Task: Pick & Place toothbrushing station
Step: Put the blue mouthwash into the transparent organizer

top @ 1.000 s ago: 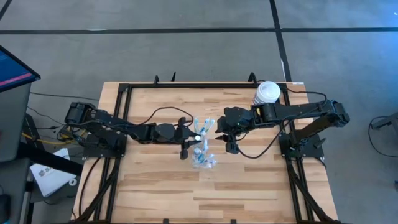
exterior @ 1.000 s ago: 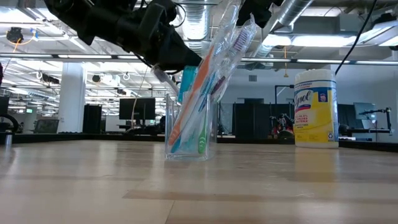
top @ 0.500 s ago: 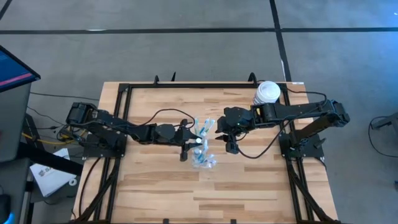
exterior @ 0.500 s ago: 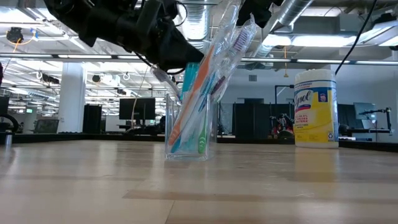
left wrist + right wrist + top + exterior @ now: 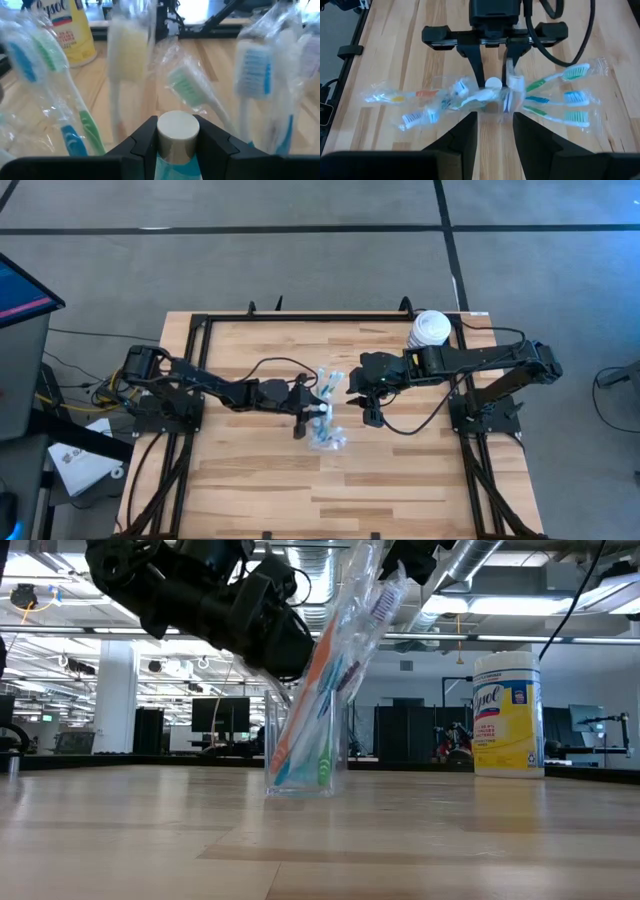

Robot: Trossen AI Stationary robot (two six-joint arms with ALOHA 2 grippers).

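- Left gripper (image 5: 317, 412) is right over the small clear plastic tumbler (image 5: 305, 745) at mid-table, fingers clamped on the tiny blue tube with a white round cap (image 5: 178, 131); from the left wrist the cap sits squarely between the two dark fingers (image 5: 145, 137).
- The tube hangs with its lower end inside the tumbler's mouth, in among the bristle heads; from the right wrist its white cap (image 5: 493, 83) shows between the left arm's fingers.
- The tumbler stands upright on the pale wooden table (image 5: 250, 480), stuffed with thin toothbrushes in clear wrappers (image 5: 345, 650), orange, green and blue handles leaning and fanning outward.
- From above, the toothbrush bundle (image 5: 326, 432) spreads out around the tumbler, some heads pointing toward the table's near edge.
- Right gripper (image 5: 372, 418) hovers just beside the brushes on its own side, fingers (image 5: 465, 140) parted and holding nothing.
- A yellow cylindrical wipes container with a white lid (image 5: 508, 713) stands well apart, near the right arm's back corner of the table.
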